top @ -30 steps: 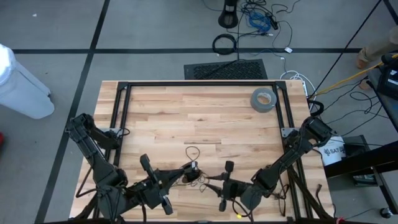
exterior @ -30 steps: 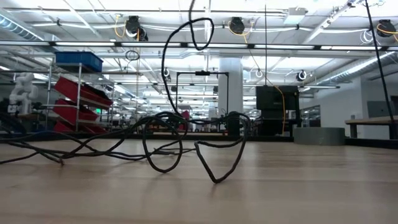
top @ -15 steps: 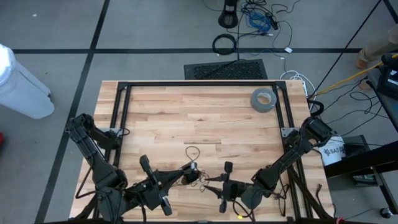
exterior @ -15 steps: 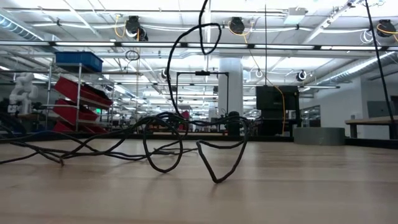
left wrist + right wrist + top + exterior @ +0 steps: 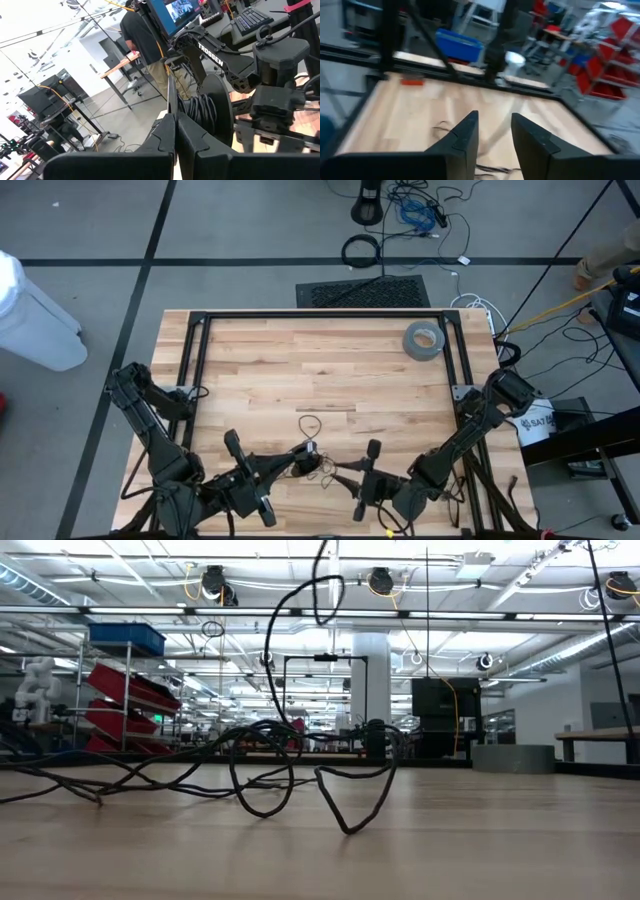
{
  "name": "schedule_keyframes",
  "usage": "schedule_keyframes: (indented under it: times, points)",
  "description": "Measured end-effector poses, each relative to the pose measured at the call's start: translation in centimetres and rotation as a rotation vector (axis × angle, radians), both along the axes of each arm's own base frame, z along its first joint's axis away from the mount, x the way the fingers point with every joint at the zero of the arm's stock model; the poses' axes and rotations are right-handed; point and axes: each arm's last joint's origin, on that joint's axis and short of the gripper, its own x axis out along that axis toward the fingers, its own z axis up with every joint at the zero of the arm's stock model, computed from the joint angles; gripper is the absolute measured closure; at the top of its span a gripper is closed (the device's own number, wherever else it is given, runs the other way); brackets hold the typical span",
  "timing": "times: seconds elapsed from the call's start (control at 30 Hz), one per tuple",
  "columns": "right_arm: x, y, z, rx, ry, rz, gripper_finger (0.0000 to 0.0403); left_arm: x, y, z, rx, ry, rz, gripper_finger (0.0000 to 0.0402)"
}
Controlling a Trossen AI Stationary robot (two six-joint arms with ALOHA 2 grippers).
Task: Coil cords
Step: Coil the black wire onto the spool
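Cord (image 5: 310,463), thin and black, lies bunched at the near middle of the bench (image 5: 300,370), and the left hand (image 5: 308,448) is held high above the bench with its two fingers pressed together. In the left wrist view those fingers (image 5: 170,135) meet along one narrow seam, and a thin dark line runs up from the seam, which looks like the rim of a black spool pinched between them. A coil of black windings shows just beyond the fingers in that same view.

From the bunch a small loop (image 5: 309,424) of the cord lies flat on the wood, a little toward the far side. In the low view the cord (image 5: 260,775) sprawls across the boards in loose curves, and one strand climbs steeply to a small loop (image 5: 318,600) held high above the bench.

The right hand (image 5: 366,477) is also held above the bench, on the right, with its fingers spread apart. The right wrist view shows both fingers (image 5: 462,142) with a clear gap and bare wood between them, nothing in their grip; a short piece of cord lies on the wood ahead.

A grey tape roll (image 5: 423,339) rests near the far right corner of the bench, well apart from both hands.

A person stands at a desk in the room behind, seen in the left wrist view.
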Motion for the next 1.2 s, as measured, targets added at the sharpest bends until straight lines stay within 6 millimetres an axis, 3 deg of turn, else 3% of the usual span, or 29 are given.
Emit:
schedule_keyframes:
  times: [0.3,0.77,1.2]
  points:
    - [1.3,-0.8,-0.9,0.049,0.022,0.043,0.0268,0.0,0.0,-0.1,-0.010,-0.001,0.000,0.0400]
    - [0.2,0.4,-0.2,-0.026,-0.024,-0.007,0.0268,0.0,0.0,-0.1,-0.005,0.003,0.000,0.0400]
    - [1.1,-1.0,-0.9,0.014,0.012,-0.048,0.0268,0.0,0.0,-0.1,-0.006,0.003,0.000,0.0400]
